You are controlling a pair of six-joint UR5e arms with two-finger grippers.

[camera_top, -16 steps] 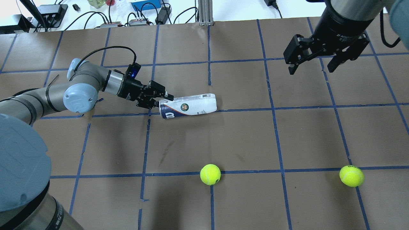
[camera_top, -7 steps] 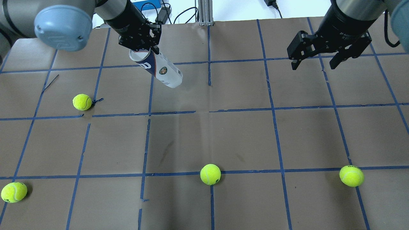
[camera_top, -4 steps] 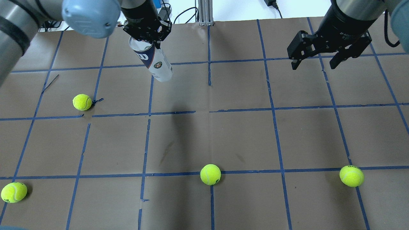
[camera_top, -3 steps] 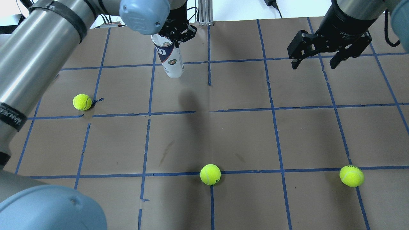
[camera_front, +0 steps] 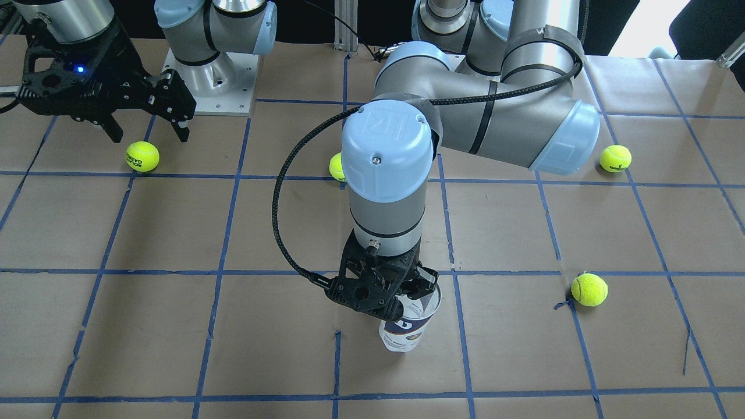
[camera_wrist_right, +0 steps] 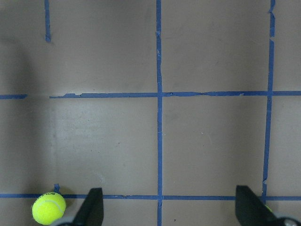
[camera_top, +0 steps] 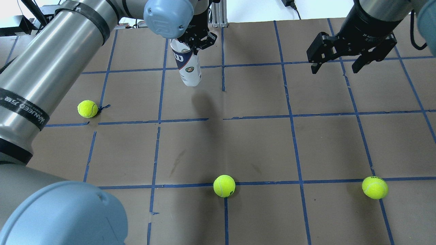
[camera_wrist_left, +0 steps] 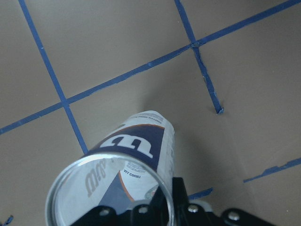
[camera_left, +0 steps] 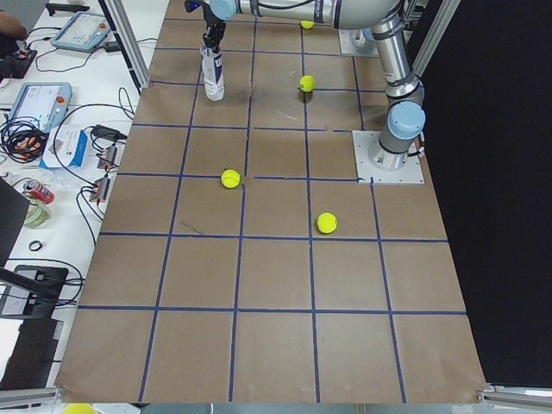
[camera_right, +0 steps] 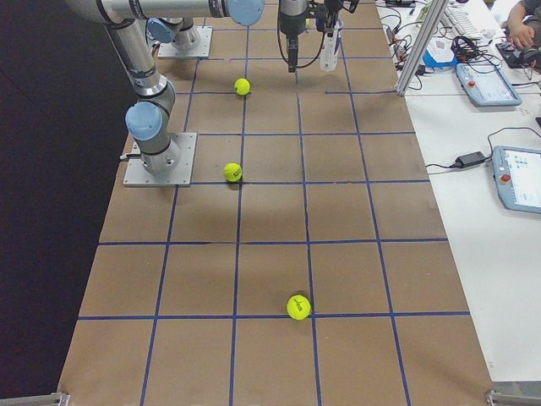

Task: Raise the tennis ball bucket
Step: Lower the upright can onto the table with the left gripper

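My left gripper (camera_front: 407,299) pinches the bucket (camera_top: 189,66) by its rim, near upright and seemingly clear of the table's (camera_top: 259,146) far side, so the lift looks done; right gripper (camera_top: 333,69) hangs spread, empty.

The table (camera_top: 259,143) was covered in brown paper crossed by a grid of blue tape (camera_top: 306,116). A first tennis ball (camera_top: 88,109) lay on it to the robot's left of the left gripper (camera_top: 195,47) and its jaws, and nearer the robot. A second tennis ball (camera_top: 224,185) lay well apart from those jaws, toward the robot. A third tennis ball (camera_front: 616,158) lay farther out to their left, close to the robot's side of the table. A fourth tennis ball (camera_top: 374,187) lay below the right gripper (camera_top: 334,69), near its jaws.
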